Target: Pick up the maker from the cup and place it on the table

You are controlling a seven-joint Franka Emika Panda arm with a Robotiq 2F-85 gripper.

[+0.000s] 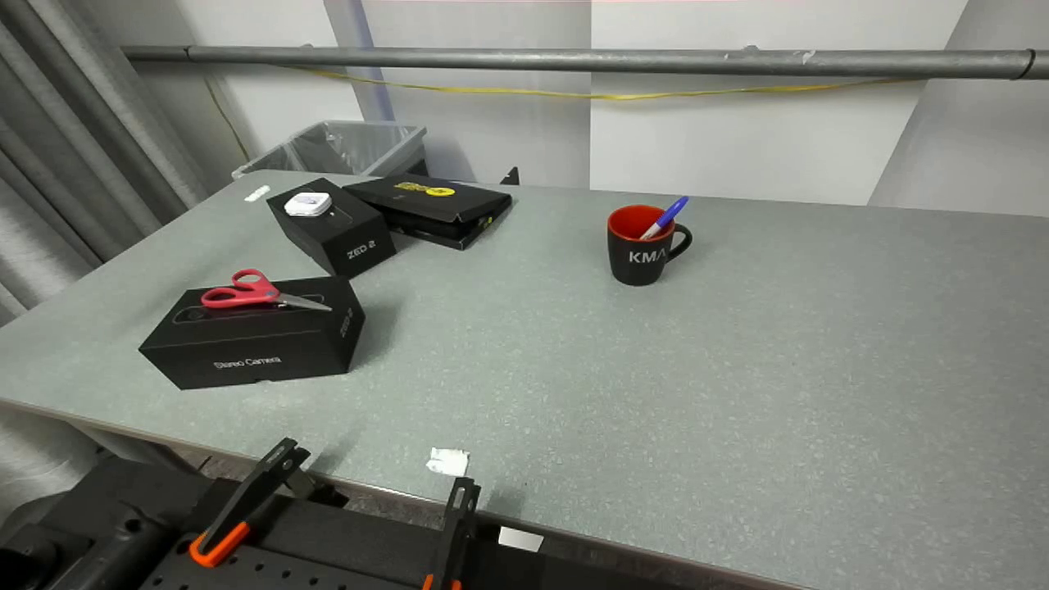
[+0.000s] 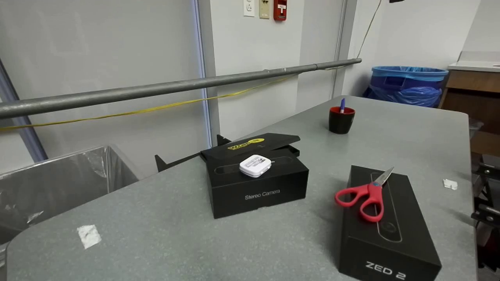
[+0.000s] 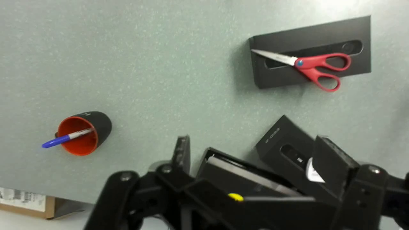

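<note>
The maker, a marker (image 1: 667, 215) with a blue cap and whitish body, leans in the cup (image 1: 631, 269), its blue end sticking out above the rim on the handle side. The cup is a dark mug with a red inside, upright on the grey-green table (image 1: 737, 393). The marker (image 2: 342, 105) and cup (image 2: 340, 124) also show in an exterior view. In the wrist view the marker (image 3: 65, 139) and cup (image 3: 104, 124) are at the left. My gripper (image 3: 254, 143) is open and empty, above the black boxes and apart from the cup. The gripper is out of view in both exterior views.
Red scissors (image 3: 313, 62) lie on a black box (image 3: 271, 78). A second black box (image 1: 361, 250) carries a small white case (image 1: 308, 204). A flat black box (image 1: 434, 201) lies beside it. A pipe (image 1: 524, 58) runs along the wall. A lined bin (image 1: 361, 143) stands beyond the edge.
</note>
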